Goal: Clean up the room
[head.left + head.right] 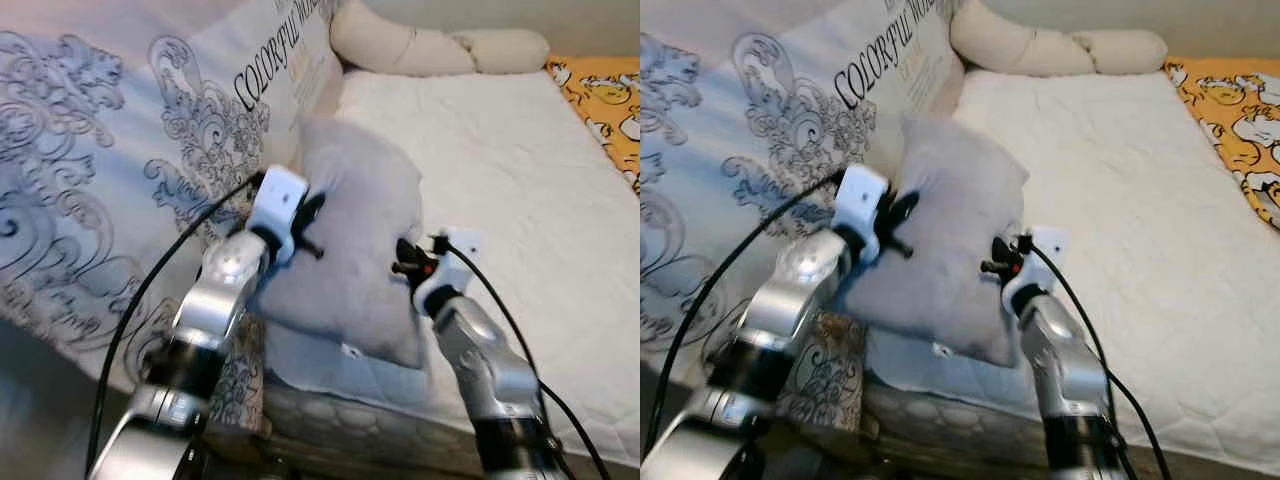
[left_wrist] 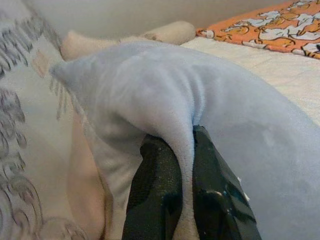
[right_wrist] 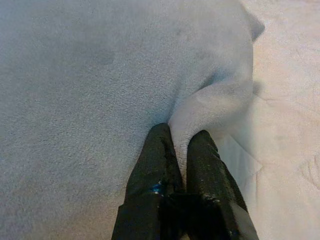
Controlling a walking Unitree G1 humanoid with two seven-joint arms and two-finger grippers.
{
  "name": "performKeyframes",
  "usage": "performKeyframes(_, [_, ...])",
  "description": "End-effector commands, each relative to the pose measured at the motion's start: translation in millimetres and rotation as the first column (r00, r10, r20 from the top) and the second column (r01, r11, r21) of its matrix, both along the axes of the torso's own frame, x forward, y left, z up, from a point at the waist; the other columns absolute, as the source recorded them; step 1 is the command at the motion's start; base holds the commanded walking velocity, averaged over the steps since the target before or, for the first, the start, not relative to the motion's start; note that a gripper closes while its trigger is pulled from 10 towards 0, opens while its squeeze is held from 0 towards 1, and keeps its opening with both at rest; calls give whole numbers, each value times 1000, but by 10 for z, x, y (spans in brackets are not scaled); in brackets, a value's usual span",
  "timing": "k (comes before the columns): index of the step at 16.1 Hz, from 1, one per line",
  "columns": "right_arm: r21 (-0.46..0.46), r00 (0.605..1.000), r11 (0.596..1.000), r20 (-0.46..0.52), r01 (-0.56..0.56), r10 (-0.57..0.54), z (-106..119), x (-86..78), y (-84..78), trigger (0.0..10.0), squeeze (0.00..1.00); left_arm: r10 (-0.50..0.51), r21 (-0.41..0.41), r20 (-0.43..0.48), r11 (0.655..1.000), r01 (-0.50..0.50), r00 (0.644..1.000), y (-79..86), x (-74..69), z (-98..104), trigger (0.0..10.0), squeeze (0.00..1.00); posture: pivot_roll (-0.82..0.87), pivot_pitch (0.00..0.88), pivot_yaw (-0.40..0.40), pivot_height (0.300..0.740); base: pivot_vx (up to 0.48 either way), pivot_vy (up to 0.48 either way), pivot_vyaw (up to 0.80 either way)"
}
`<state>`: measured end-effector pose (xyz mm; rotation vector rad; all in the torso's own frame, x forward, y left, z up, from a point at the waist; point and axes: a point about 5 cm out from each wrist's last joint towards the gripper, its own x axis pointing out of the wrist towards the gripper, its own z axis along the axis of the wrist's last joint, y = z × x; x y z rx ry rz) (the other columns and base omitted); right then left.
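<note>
Pinching grey pillow (image 1: pixel 355 250) edges (both grippers), bed (image 1: pixel 520 200).

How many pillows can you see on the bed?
2. A grey pillow is pinched between the left gripper and right gripper. A printed cloth cover stands on the left. A long beige bolster sits at the far end. Others may be hidden.

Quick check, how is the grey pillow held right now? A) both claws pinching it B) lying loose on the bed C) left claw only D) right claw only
A: the left claw and the right claw each have a fold of the grey pillow pinched between their fingers, one on each side, above the bed.
</note>
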<state>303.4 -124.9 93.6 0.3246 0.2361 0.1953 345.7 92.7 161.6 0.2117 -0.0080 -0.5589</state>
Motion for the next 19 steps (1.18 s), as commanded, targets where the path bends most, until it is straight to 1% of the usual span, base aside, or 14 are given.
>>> performKeyframes(1, [3,1000,1000,17,21,-21,21,83,6,10000,0,-26,19,40,1000,25,999,-53,52,82,10000,0,47,0,70,740,0,0,0])
performKeyframes(3, [6,1000,1000,0,16,-16,-26,245,72,10000,0,1,36,57,999,-3,998,-5,187,162,10000,0,50,0,72,740,0,0,0])
performKeyframes(5, [16,999,999,9,-31,30,29,466,222,10000,0,55,84,86,995,-62,995,138,337,242,10000,0,71,0,62,740,0,0,0])
performKeyframes(6, [17,999,999,0,-38,38,38,516,256,10000,0,66,102,95,992,-76,993,182,369,261,10000,0,73,0,60,740,0,0,0])
performKeyframes(7, [21,999,999,-21,-46,47,65,607,324,10000,0,86,132,116,986,-101,989,274,426,321,10000,0,94,38,51,740,0,0,0])
performKeyframes(8, [23,998,999,-25,-49,50,78,630,345,10000,0,89,140,124,984,-106,988,298,439,345,10000,0,94,38,51,740,0,0,0])
performKeyframes(9, [26,997,998,-37,-64,65,124,683,434,10000,0,99,158,144,980,-122,985,377,479,427,10000,0,124,86,42,740,0,0,0])
performKeyframes(10, [31,995,996,-53,-79,81,133,698,515,10000,0,107,183,161,974,-136,981,445,510,481,10000,0,131,107,42,740,0,0,0])
performKeyframes(12, [-10,991,994,-88,-105,104,54,654,615,10000,0,95,230,188,963,-138,977,511,542,533,10000,0,138,145,47,740,0,0,0])
performKeyframes(13, [-4,988,995,-119,-101,100,-18,617,651,10000,0,88,248,199,959,-137,976,530,558,551,10000,0,145,166,52,740,0,0,0])
performKeyframes(14, [-3,984,995,-144,-103,102,-96,570,676,10000,153,84,259,201,956,-136,976,542,563,551,10000,0,156,191,55,740,0,0,0])
performKeyframes(15, [-34,977,993,-184,-115,107,-216,497,693,10000,1000,99,264,196,953,-150,976,570,568,530,10000,0,163,203,60,740,0,0,0])
performKeyframes(17, [-109,970,986,-224,-126,99,-369,404,676,10000,1000,140,251,188,950,-186,972,622,572,464,10000,0,165,217,67,740,0,0,0])
performKeyframes(19, [-112,969,989,-239,-93,64,-470,348,583,10000,1000,198,252,184,937,-241,963,665,537,296,10000,0,149,225,73,740,0,0,0])
